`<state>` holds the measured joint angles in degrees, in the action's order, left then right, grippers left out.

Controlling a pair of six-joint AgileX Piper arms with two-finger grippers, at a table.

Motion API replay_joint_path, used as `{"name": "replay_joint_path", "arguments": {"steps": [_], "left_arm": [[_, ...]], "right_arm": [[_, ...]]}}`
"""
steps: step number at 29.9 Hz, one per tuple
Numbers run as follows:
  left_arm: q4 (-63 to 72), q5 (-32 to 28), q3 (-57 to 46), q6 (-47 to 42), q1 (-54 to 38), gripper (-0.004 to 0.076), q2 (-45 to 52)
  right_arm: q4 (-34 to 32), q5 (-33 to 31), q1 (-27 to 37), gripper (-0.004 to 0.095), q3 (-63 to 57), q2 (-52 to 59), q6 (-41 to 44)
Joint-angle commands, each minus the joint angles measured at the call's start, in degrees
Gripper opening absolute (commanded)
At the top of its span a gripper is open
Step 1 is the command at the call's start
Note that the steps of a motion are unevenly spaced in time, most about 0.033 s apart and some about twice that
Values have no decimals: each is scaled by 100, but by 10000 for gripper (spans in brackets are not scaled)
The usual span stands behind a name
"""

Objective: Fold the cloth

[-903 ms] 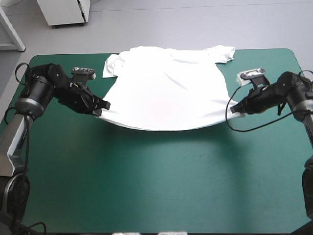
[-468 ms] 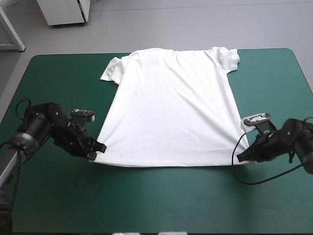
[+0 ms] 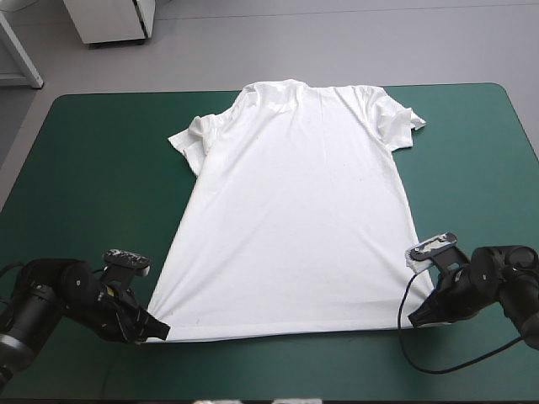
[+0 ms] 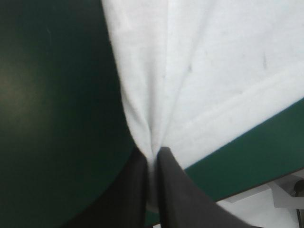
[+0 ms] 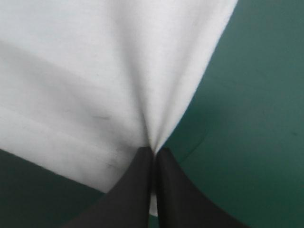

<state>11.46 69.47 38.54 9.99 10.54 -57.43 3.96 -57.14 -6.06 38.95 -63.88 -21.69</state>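
The white T-shirt [image 3: 295, 219] lies spread flat down the middle of the teal-green table, collar toward the far edge, hem toward the near edge. My left gripper [image 3: 157, 332] is shut on the T-shirt at the hem's near-left corner; in the left wrist view the cloth [image 4: 199, 71] puckers into folds that run into the left gripper [image 4: 153, 159]. My right gripper [image 3: 415, 316] is shut on the T-shirt at the near-right hem corner, and the right wrist view shows the fabric [image 5: 104, 71] gathered to the tip of the right gripper [image 5: 154, 153].
Bare teal-green cover [image 3: 93, 194] stretches on both sides of the shirt. The table's near edge [image 4: 266, 178] runs close under the hem. Both sleeves [image 3: 192, 141] lie bunched near the far edge.
Both grippers have pulled the hem toward the near edge and lowered it. The shirt has slid along with them and now lies stretched out full length on the table.
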Motion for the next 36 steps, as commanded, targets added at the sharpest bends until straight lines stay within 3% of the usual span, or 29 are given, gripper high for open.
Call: {"name": "replay_joint_path", "arguments": {"steps": [1,19,22,27,29,33,36], "left_arm": [[18,273,-40,-130,34,-9,275],[81,434,-344,-161,34,2,369],[162,471,-344,-161,34,99,369],[356,471,-331,-172,34,381,369],[514,471,-223,-234,34,468,369],[669,284,504,-177,34,494,350],[379,-459,1176,-177,34,494,162]], "right_arm": [[-117,-96,-16,-17,-10,301,88],[-98,-585,-38,-6,-806,1300,415],[9,-733,-38,92,-784,1395,413],[-48,-986,-38,450,-583,1487,648],[-125,-1070,-38,545,-415,1487,769],[-396,-971,-38,563,151,1440,1023],[-689,-774,-38,558,642,1173,1173]]}}
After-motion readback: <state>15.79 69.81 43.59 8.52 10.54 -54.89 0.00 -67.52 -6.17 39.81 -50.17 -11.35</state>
